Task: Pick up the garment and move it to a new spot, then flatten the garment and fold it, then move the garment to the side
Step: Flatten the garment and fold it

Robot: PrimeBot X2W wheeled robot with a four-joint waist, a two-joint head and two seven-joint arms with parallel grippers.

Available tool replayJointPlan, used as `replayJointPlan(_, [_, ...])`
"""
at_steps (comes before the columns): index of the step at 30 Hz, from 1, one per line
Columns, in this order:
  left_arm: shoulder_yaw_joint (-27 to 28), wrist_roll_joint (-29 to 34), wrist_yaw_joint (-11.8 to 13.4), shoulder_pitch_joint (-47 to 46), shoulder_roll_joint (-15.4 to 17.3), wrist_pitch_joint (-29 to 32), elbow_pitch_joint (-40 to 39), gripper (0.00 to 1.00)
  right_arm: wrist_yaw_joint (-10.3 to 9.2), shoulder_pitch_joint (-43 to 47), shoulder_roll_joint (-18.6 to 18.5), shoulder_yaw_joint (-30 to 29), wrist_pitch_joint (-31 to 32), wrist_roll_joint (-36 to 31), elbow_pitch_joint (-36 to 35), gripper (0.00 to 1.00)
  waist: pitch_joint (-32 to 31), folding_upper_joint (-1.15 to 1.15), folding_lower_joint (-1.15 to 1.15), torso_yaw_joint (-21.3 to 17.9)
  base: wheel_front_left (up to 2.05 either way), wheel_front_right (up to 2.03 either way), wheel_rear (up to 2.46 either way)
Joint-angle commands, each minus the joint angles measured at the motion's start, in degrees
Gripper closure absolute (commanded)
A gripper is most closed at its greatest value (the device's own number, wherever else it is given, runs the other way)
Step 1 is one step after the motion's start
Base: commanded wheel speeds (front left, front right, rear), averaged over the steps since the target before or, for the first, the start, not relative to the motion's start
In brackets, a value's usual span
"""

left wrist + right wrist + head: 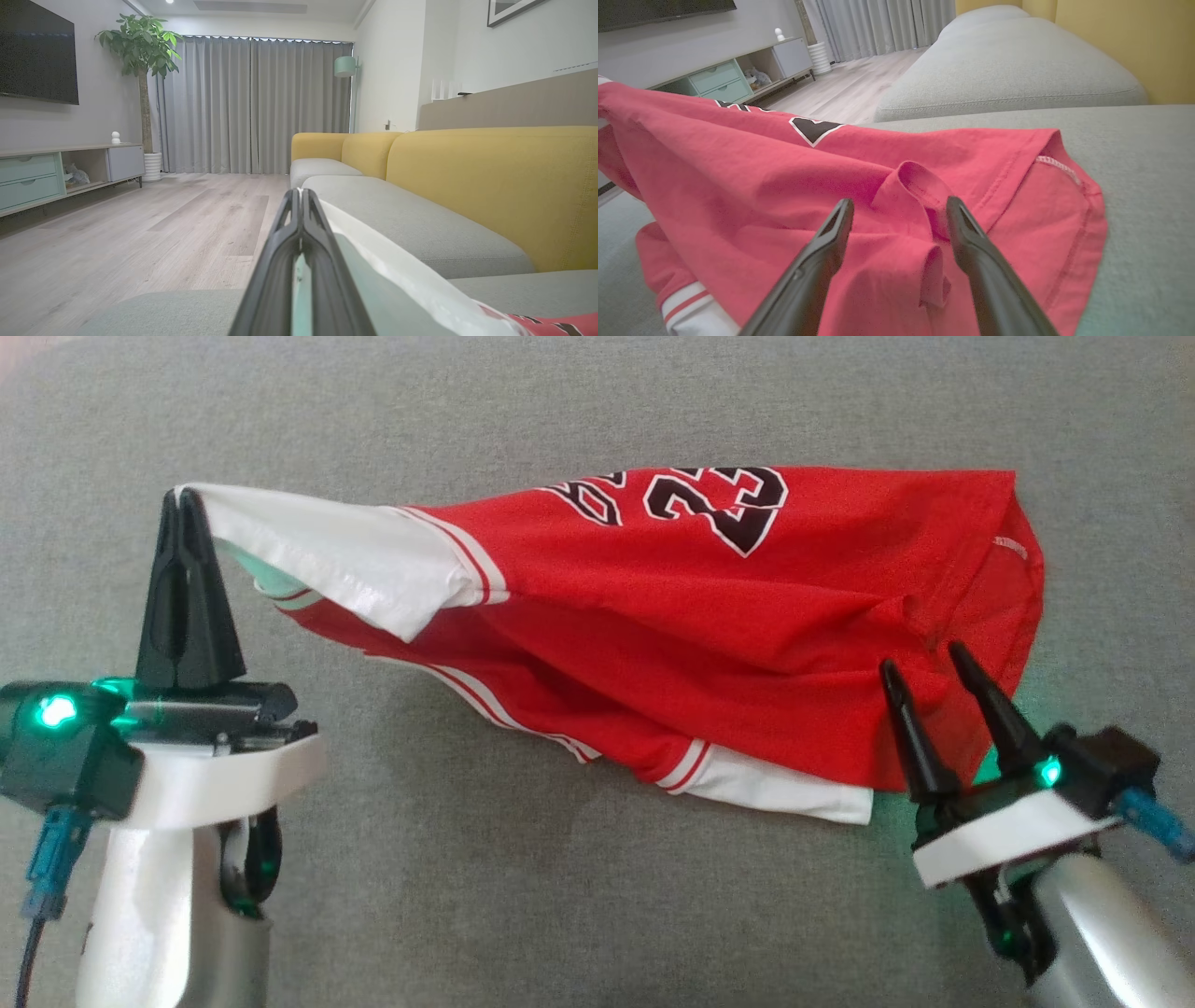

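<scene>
A red jersey (709,616) with white sleeves and a black "23" lies stretched across the grey sofa seat (597,896). My left gripper (187,497) is shut on the tip of its white sleeve (317,551), holding that end up; in the left wrist view the white cloth (397,275) runs out from the closed fingers (301,224). My right gripper (926,658) is open over the jersey's lower right corner, and in the right wrist view its fingertips (843,214) stand either side of a raised fold of red cloth (915,186).
The grey seat extends all round the jersey. Yellow backrest cushions (490,186) run behind the seat. Beyond the sofa's end lie a wooden floor (140,233), a TV cabinet (56,172), a potted plant (145,84) and grey curtains (252,102).
</scene>
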Motion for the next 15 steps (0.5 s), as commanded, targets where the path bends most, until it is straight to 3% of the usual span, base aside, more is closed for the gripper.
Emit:
replayJointPlan(1, [1.33,-0.50,-0.20,-0.90,1.54,0.18,-2.66,1.00,-0.04,-2.53,-2.28,2.21,0.02,1.60,-0.71,0.00,0.18,0.00,0.00,0.12,0.00,0.00,0.00])
replayJointPlan(12, [-0.58,-0.58,-0.38,-3.54,1.65,1.05,-3.22,1.00,-0.04,-13.83,-11.99,14.77,14.69,15.32,0.22,0.02,2.14,0.00,0.00,1.38,0.00,0.00,0.00])
replayJointPlan(13, [-0.89,-0.61,-0.44,-4.02,1.59,1.03,-3.15,1.00,-0.04,-14.76,-12.64,15.16,15.22,16.33,0.63,0.16,2.34,0.00,0.00,1.69,0.00,0.00,0.00])
replayJointPlan(14, [-1.17,-0.65,-0.49,-4.46,1.53,1.00,-3.01,1.00,-0.04,-15.42,-13.01,15.26,15.82,17.34,1.37,0.51,2.45,0.00,0.00,1.99,0.00,0.00,0.00])
replayJointPlan(15, [-1.38,-0.70,-0.52,-4.88,1.47,0.95,-2.89,1.00,-0.04,-16.06,-13.38,15.91,16.39,18.07,1.71,0.71,2.54,0.00,0.00,2.26,0.00,0.00,0.00])
